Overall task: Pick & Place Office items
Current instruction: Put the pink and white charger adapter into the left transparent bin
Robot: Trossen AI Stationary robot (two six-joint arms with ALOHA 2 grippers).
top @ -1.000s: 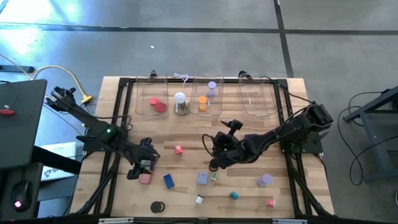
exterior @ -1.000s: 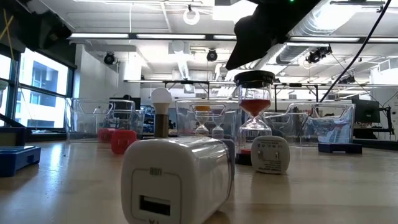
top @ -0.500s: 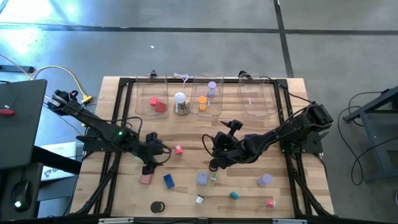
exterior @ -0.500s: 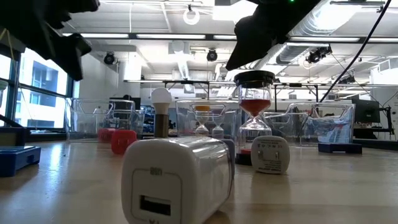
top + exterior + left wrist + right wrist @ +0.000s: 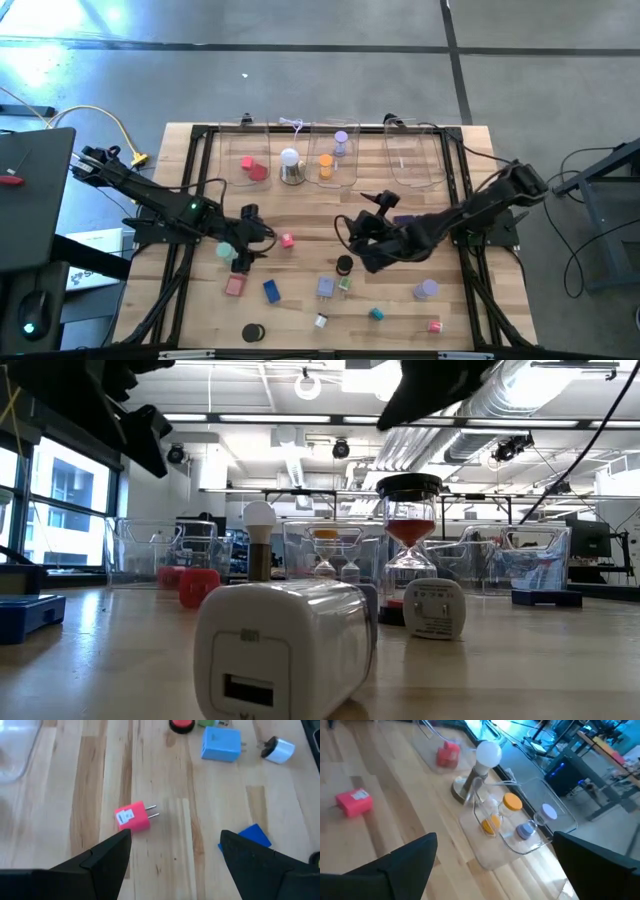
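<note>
High view: your left gripper [image 5: 243, 250] hovers over the desk [image 5: 300, 215] with jaws wide and empty, just beside a pink plug [image 5: 132, 816]. Your right gripper [image 5: 362, 243] hangs mid-desk, jaws wide, empty. Small office items [image 5: 330, 287] lie scattered along the near edge; others sit in clear trays [image 5: 330, 160] at the far edge.

You see the left gripper [image 5: 243, 238] just beside the pink plug [image 5: 288, 240]; the right gripper [image 5: 362, 243] sits beside the black-capped hourglass [image 5: 345, 265].
</note>
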